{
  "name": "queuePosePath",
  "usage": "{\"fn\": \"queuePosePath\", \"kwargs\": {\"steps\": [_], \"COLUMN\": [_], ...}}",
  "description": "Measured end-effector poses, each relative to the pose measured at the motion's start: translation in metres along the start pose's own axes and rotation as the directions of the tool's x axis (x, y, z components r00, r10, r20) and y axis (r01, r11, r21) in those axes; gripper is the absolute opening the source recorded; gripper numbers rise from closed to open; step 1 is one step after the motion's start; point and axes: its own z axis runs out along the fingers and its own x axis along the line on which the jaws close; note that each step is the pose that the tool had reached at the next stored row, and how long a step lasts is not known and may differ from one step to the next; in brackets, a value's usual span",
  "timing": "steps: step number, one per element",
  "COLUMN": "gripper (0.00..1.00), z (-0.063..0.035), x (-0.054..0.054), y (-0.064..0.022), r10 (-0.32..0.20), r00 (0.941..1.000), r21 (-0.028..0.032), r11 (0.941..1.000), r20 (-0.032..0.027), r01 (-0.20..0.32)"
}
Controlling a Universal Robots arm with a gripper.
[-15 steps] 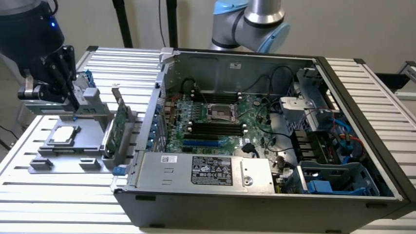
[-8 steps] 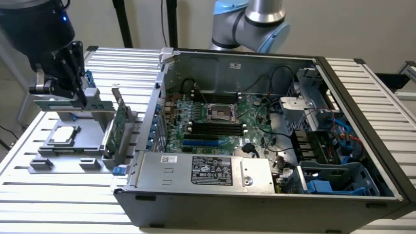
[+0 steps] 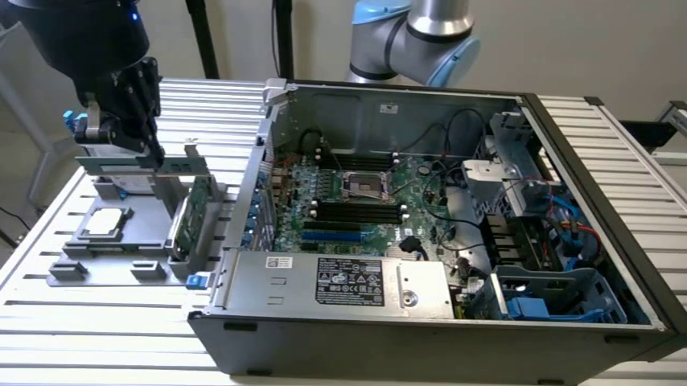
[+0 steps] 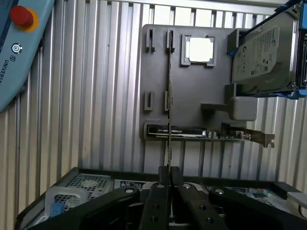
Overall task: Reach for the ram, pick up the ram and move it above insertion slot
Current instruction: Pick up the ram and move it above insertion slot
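Green ram (image 4: 169, 120) | pinched edge-on in hand (image 4: 169, 168) | above grey holder (image 4: 192, 91)

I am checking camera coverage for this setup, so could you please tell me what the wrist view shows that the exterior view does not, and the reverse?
Wrist view adds: a control pendant with its red button, lying on the slatted table.
Exterior view adds: the motherboard inside the open case, the power supply, and the arm's blue-capped joint.
Shared: the gripper shut on the ram, the grey fixture, the processor and the expansion card.
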Motion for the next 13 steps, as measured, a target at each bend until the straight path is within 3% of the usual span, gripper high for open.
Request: {"fn": "queuePosePath", "kwargs": {"steps": [6, 13], "gripper": [0.13, 0.13], "z": [-0.0057, -0.0076], "x": [-0.002, -0.005], "y": [-0.0169, -0.0337], "r10": [0.0, 0.0], "r00": [1.0, 0.9999], "r21": [0.0003, 0.0009], "r11": [1.0, 1.0], "r20": [0.0056, 0.017], "r01": [0.0, 0.0]}}
